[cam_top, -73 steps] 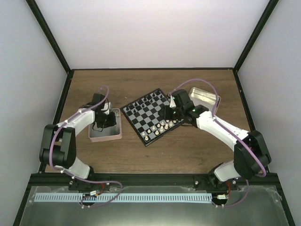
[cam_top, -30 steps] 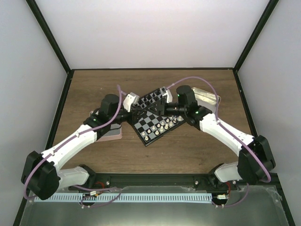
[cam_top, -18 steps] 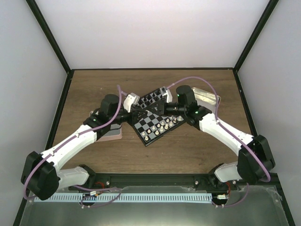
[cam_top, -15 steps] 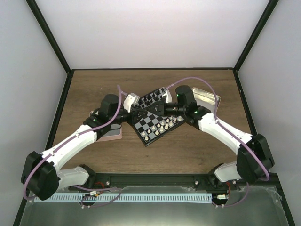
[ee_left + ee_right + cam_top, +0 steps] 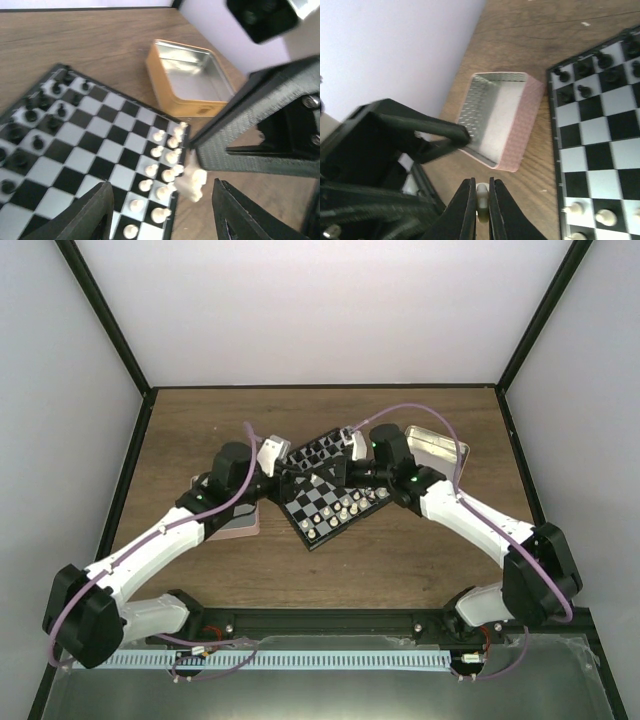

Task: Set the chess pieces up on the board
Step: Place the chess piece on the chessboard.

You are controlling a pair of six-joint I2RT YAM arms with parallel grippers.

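The board [image 5: 322,502] lies tilted at the table's middle, and both grippers meet above its far-left part. My right gripper [image 5: 481,199] is shut on one cream-white chess piece [image 5: 481,196], held between its fingertips in the air above the board. In the left wrist view that same piece [image 5: 193,181] hangs at the tip of the right gripper's fingers [image 5: 235,142], between the spread jaws of my left gripper [image 5: 165,216], which is open and touches nothing. Several white chess pieces [image 5: 161,170] stand in two rows along the board's near edge [image 5: 176,210]. Black pieces [image 5: 40,107] stand on the far side.
An open pink tin [image 5: 505,120] sits left of the board, partly under the left arm [image 5: 170,530]. An open gold tin [image 5: 187,80] stands off the board's right corner, also in the top view [image 5: 440,446]. Black frame rails [image 5: 130,455] border the table.
The right gripper has shut on the white piece while the left gripper has opened and let it go. The left gripper has drawn slightly back to the left.
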